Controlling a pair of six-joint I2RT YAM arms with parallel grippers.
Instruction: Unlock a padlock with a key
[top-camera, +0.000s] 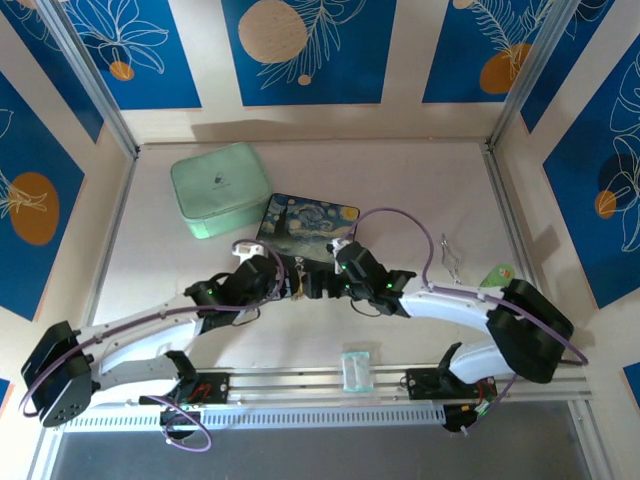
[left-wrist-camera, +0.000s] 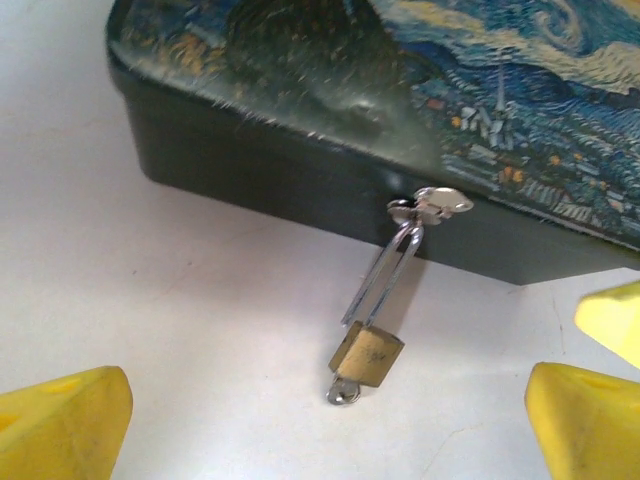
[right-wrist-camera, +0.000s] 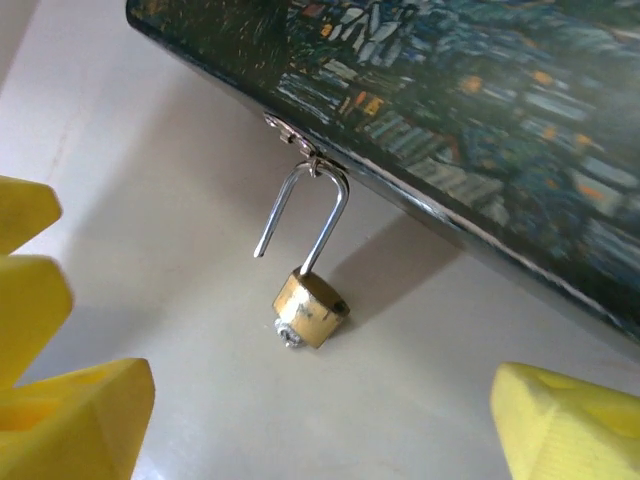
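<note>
White tabletop (top-camera: 420, 200), fenced by blue floral panels (top-camera: 310, 45). At the upper left of the overhead view lies a mint-green case (top-camera: 218, 188), and right of it, at centre, a painted box (top-camera: 308, 222). The left pincer (left-wrist-camera: 330, 425) stands apart and empty, its yellow fingers (left-wrist-camera: 60, 425) at the lower corners of its wrist view. Above them the padlock (left-wrist-camera: 367, 354) hangs from the box's clasp (left-wrist-camera: 428, 205), its body down at the tabletop with the key (left-wrist-camera: 343, 391) in its underside. The right pincer (right-wrist-camera: 320, 410) is likewise apart and empty. In its view one leg of the shackle (right-wrist-camera: 327, 228) is free of the body. A clear packet (top-camera: 356, 370) lies low, right of centre.
</note>
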